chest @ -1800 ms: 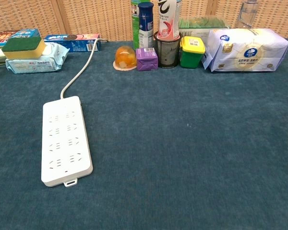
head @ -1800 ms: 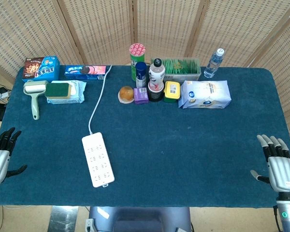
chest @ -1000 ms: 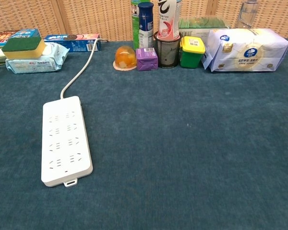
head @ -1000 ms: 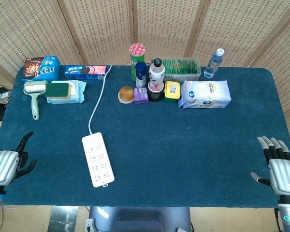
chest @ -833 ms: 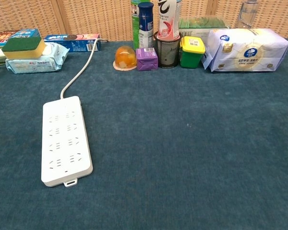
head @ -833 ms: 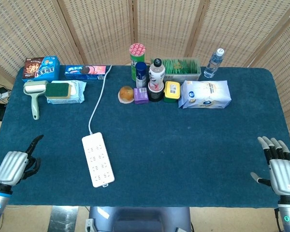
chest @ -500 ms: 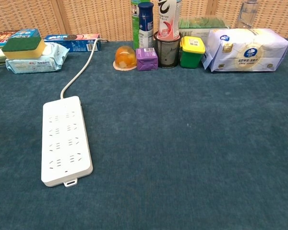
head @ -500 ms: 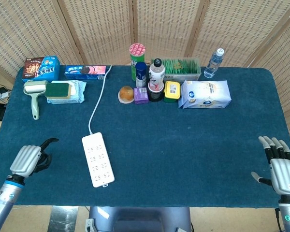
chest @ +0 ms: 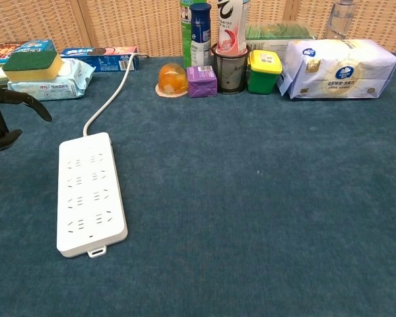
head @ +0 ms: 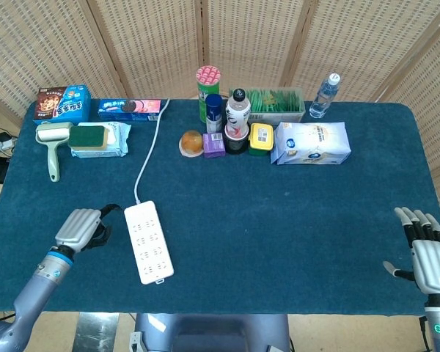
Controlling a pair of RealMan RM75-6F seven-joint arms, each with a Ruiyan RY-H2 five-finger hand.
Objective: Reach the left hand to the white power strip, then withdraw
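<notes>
The white power strip (head: 149,241) lies flat on the blue table, its cord running back toward the far edge; the chest view shows the strip (chest: 90,192) at the left. My left hand (head: 80,228) hovers just left of the strip's far end, fingers apart and holding nothing, a small gap away from it. In the chest view only the dark fingertips of that left hand (chest: 6,119) enter at the left edge. My right hand (head: 428,254) stays at the table's near right corner, fingers spread, empty.
Along the back stand a lint roller (head: 53,143), a sponge on a wipes pack (head: 99,138), cookie boxes (head: 129,109), a cluster of bottles and small containers (head: 227,125), and a tissue pack (head: 311,142). The power strip's cord (head: 148,154) crosses the left side.
My left hand has swept rightward over the table from the left edge to just beside the power strip. It now shows in the chest view. The right hand barely moved.
</notes>
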